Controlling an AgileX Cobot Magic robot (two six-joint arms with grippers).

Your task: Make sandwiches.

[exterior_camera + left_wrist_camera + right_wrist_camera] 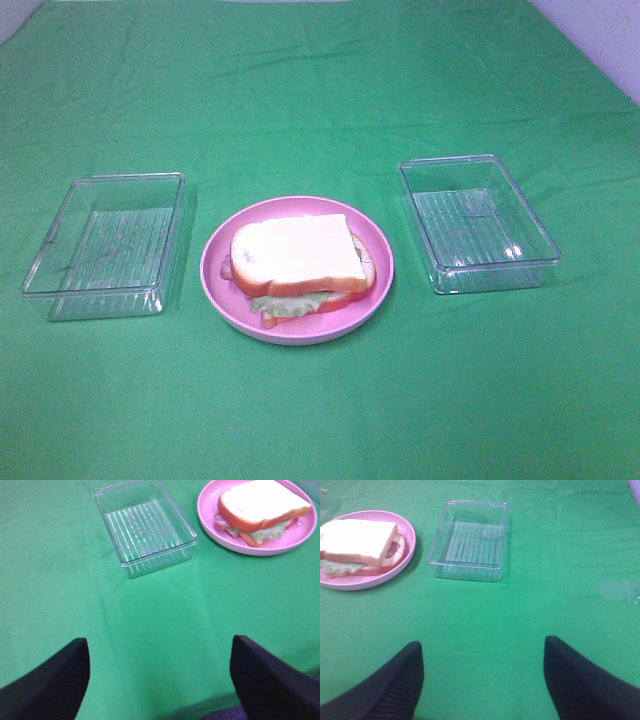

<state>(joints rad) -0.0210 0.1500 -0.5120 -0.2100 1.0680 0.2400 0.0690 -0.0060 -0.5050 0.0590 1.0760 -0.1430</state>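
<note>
Green cloth covers the whole worktop (320,420), and at its middle sits a round pink plate (378,290) carrying the sandwich (295,252): a white bread slice on top, lettuce and reddish filling showing at the near edge, and a second slice beneath. A clear tray (60,290) stands just beside the plate on the left, another clear tray (540,255) on the right, and both look empty. Neither arm shows in the high view. The left gripper (160,680) has its jaws spread wide over bare cloth with nothing between them; the right gripper (482,680) is the same, wide apart and holding nothing. From the left jaws the sandwich lies ahead and off toward the middle, past the near tray; from the right jaws it lies ahead and inward likewise. Its longer side runs roughly across the worktop, slightly skewed. Both arms seem about equally far off, so neither has a clear advantage. The stack looks complete.
</note>
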